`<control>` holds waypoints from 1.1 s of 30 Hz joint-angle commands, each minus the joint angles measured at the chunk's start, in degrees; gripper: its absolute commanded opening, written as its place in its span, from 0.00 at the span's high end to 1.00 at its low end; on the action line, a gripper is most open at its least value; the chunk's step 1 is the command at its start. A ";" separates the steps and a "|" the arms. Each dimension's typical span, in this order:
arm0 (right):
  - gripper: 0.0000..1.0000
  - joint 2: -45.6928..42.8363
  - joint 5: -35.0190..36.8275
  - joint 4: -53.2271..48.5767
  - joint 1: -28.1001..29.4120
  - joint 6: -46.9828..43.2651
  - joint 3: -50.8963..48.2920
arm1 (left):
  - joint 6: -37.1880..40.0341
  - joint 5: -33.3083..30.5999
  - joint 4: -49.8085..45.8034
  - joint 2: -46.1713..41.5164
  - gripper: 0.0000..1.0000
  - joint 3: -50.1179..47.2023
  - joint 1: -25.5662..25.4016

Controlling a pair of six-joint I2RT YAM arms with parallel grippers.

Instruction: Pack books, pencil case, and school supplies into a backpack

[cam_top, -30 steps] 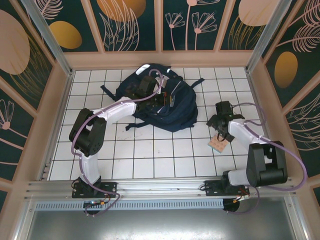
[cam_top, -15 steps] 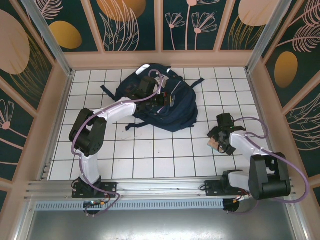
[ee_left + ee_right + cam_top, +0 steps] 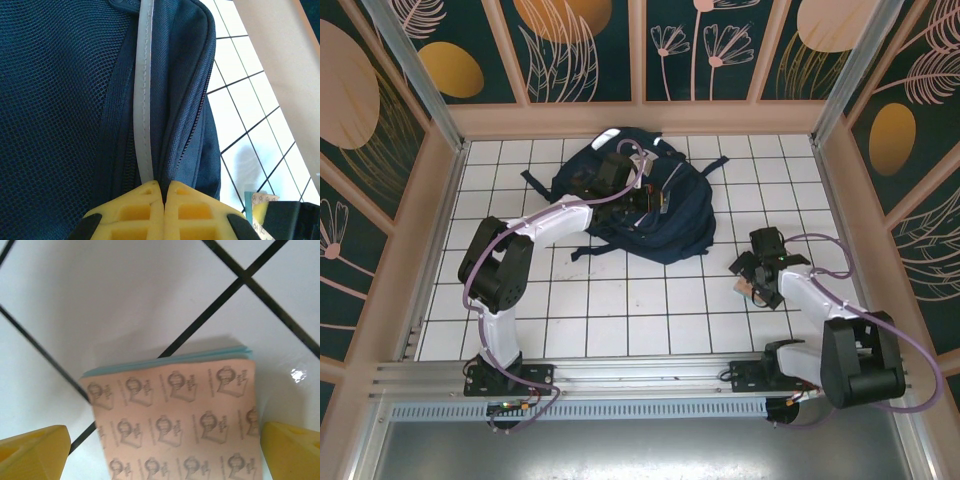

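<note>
The pad (image 3: 175, 415) lies flat on the white tiled tabletop (image 3: 620, 300). It is a pinkish-tan square printed with rows of small dark marks, and a thin pale-blue edge shows along its far side. In the top view the pad (image 3: 752, 288) sits to the right of the backpack (image 3: 670, 225) and nearer the arm bases, apart from the fabric with bare tile between them.

The right tool (image 3: 162, 455) hangs directly over the pad with its yellow fingers (image 3: 35, 452) spread as wide as they go. The pad lies in the gap between them. One finger stands clear of the pad's edge, with white tile showing between. The other is just beside the opposite edge, and whether it touches cannot be told. Nothing is gripped. From above, this right tool (image 3: 757, 280) covers most of the pad.

The backpack is a large navy heap lying towards the far side of the tabletop, with straps trailing from its near and left edges. The left tool (image 3: 645, 195) reaches onto the top of it. In the left wrist view the left tool (image 3: 164, 192) has its two yellow fingers pressed tight together on a fold of the backpack (image 3: 60, 100). The white stripe (image 3: 145, 100) runs straight down into the seam between them, with mesh fabric on one side and a zip line (image 3: 192, 135) on the other.
</note>
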 commanded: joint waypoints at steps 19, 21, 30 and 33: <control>0.13 6.70 0.83 3.84 3.00 -1.27 -0.15 | 0.45 -0.10 -1.00 -2.63 1.00 -0.52 0.38; 0.19 6.96 1.38 3.15 2.95 -1.73 0.28 | 0.77 -0.11 -1.41 -2.67 1.00 0.43 0.37; 0.26 5.64 1.15 -0.17 3.05 -4.01 5.08 | 1.32 0.21 -2.52 -3.33 1.00 5.04 0.60; 0.26 4.57 -0.08 -1.68 3.04 -5.26 8.47 | 1.05 0.21 -2.28 -3.75 1.00 5.32 0.89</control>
